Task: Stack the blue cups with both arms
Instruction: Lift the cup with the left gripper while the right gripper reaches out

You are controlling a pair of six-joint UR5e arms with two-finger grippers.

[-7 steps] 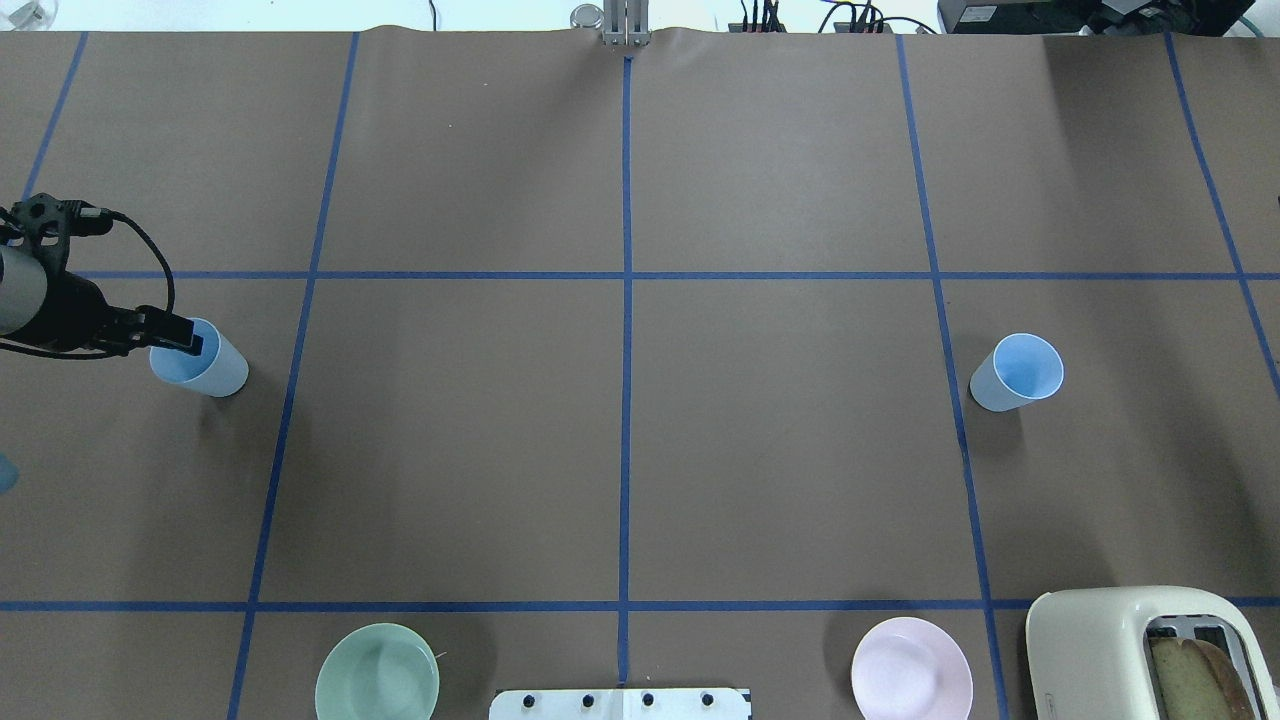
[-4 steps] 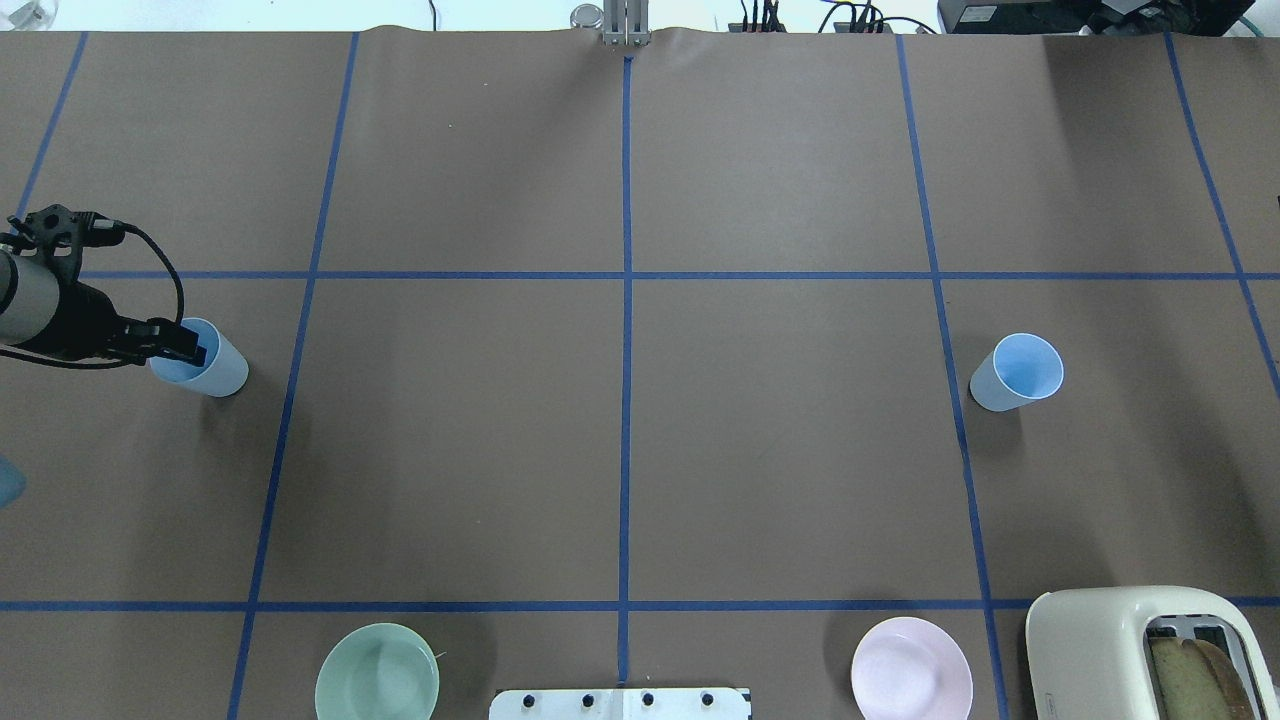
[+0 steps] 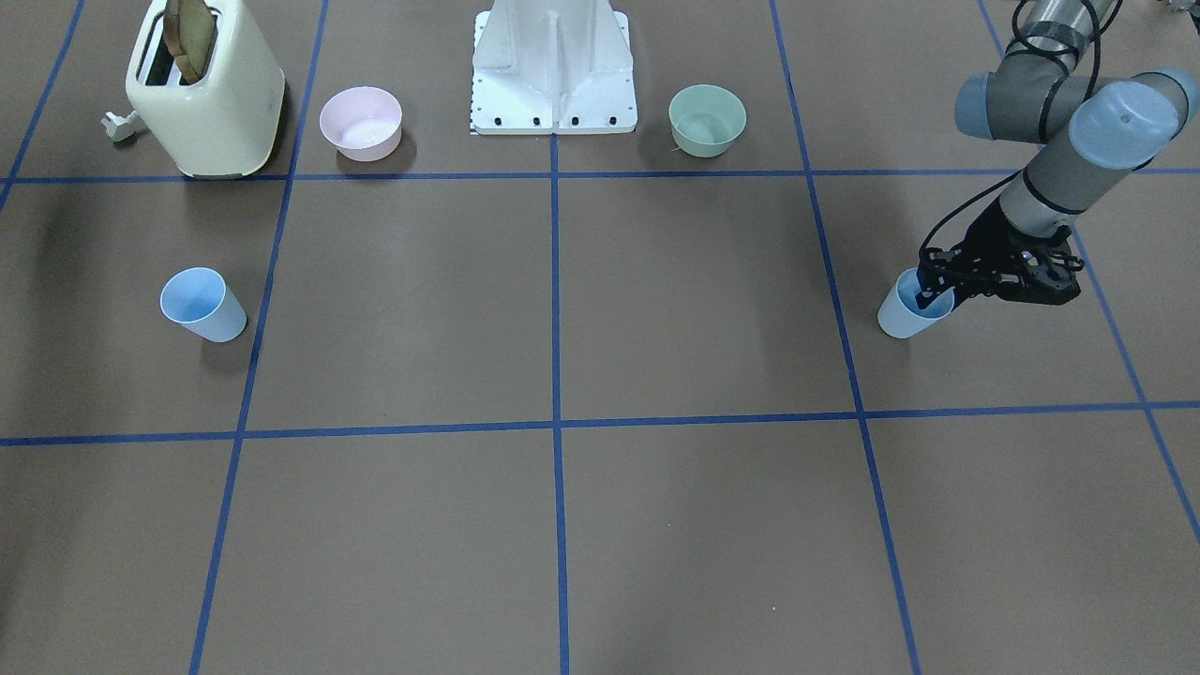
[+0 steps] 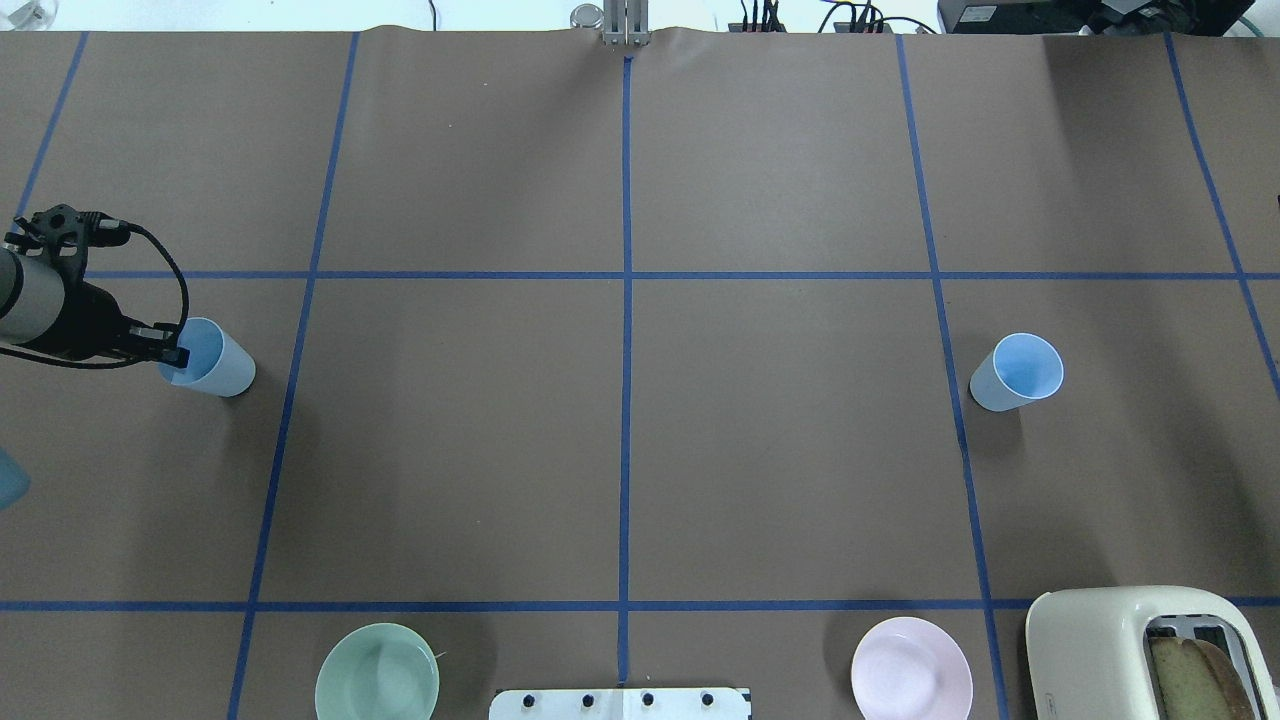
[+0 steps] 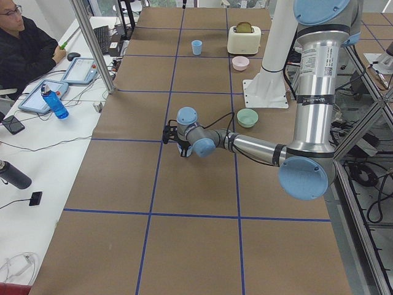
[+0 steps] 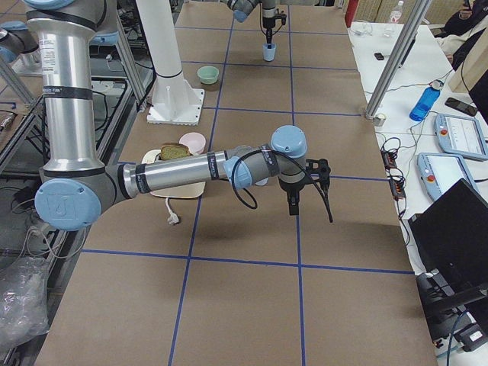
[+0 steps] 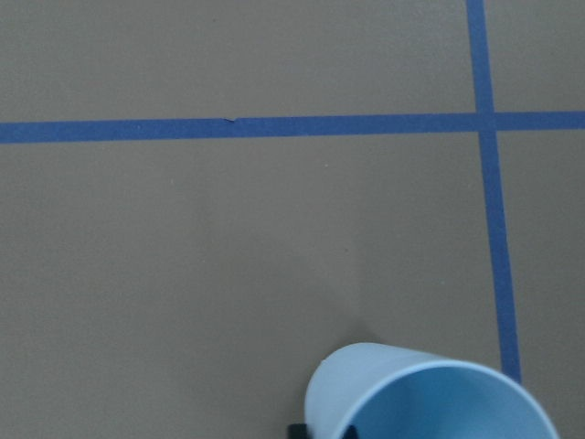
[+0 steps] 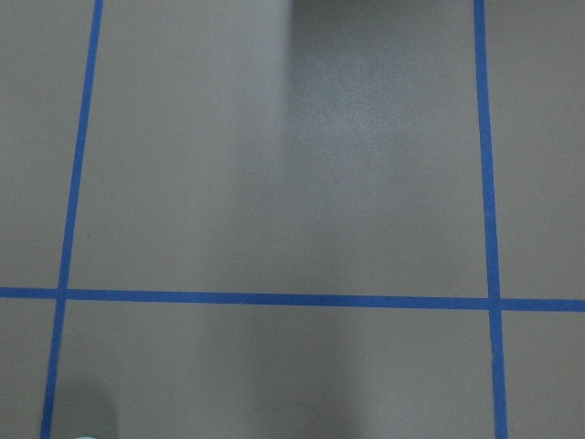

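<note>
One blue cup [image 4: 212, 362] stands upright at the table's left side. My left gripper [image 4: 172, 350] is at its left rim, one finger inside and one outside the wall, shut on it; the same grip shows in the front-facing view [image 3: 928, 292]. The left wrist view shows this cup's rim [image 7: 430, 393] at the bottom edge. The second blue cup [image 4: 1015, 372] stands alone on the right, also seen in the front-facing view [image 3: 202, 305]. My right gripper [image 6: 293, 204] shows only in the exterior right view, pointing down over bare table; it is open.
A cream toaster [image 4: 1150, 650] with bread stands at the near right corner. A pink bowl [image 4: 910, 668] and a green bowl [image 4: 377, 672] flank the white pedestal [image 3: 553, 66]. An operator [image 5: 24, 49] sits beyond the far edge.
The left gripper's fingers drew together at the left cup's left rim, and the cup shifted slightly to the right. The right cup has not moved.
</note>
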